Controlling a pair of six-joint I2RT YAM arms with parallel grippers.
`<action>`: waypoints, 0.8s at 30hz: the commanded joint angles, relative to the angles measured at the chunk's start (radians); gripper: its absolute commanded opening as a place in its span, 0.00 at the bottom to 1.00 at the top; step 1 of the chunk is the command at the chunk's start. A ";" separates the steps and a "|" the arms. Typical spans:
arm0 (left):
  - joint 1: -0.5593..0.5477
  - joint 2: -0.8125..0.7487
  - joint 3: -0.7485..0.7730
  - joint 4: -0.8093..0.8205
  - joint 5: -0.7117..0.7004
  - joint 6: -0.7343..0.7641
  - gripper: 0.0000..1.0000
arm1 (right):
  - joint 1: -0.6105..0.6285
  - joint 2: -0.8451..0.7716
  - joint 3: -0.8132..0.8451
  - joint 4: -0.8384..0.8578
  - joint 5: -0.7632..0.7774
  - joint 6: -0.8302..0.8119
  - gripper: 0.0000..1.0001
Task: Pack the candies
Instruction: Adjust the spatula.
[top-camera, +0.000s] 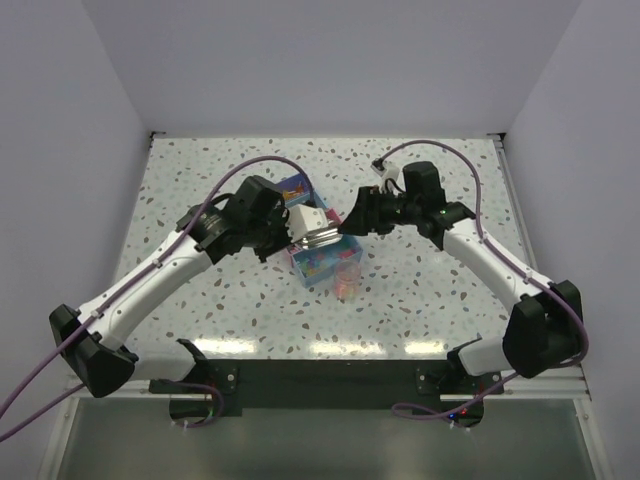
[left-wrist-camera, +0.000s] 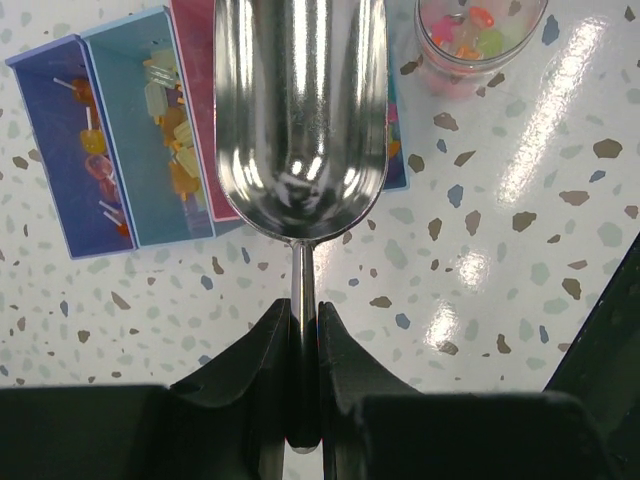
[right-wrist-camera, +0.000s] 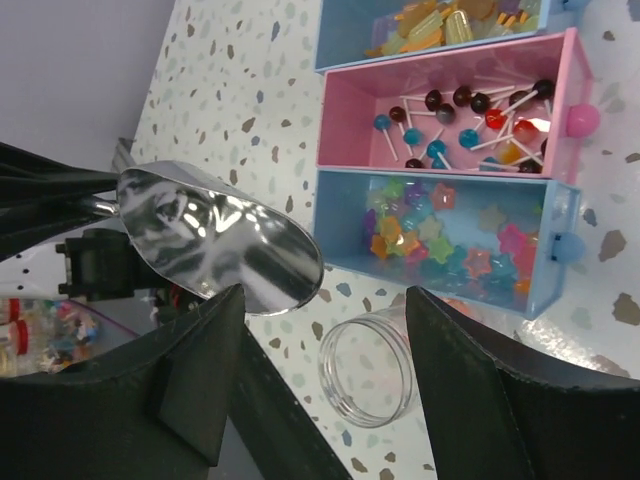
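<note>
Candies (right-wrist-camera: 450, 235) lie sorted in a row of open coloured trays (right-wrist-camera: 345, 215) at the middle of the table (left-wrist-camera: 520, 250). Star-shaped gummies fill a light blue tray, lollipops the pink one beside it, and yellow and orange pieces another. A few sit in the clear jar (left-wrist-camera: 475, 35) just beside the trays. They look small, light and loose, likely to scatter if pinched, so scooping from under the heap suits them better. The left tool (left-wrist-camera: 305, 325) is clamped narrowly on the thin handle of a steel scoop (left-wrist-camera: 300, 100), whose bowl is empty above the trays. The right tool (right-wrist-camera: 325, 293) stands wide open, holding nothing; the jar shows between its fingers, seemingly untouched.
</note>
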 joint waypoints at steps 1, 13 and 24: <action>0.028 -0.061 -0.032 0.146 0.117 -0.033 0.00 | -0.003 0.012 0.025 0.083 -0.074 0.047 0.68; 0.089 -0.127 -0.124 0.280 0.269 -0.055 0.00 | -0.004 0.064 -0.035 0.201 -0.151 0.119 0.25; 0.173 -0.216 -0.284 0.452 0.371 -0.070 0.00 | -0.042 0.059 -0.103 0.306 -0.238 0.216 0.00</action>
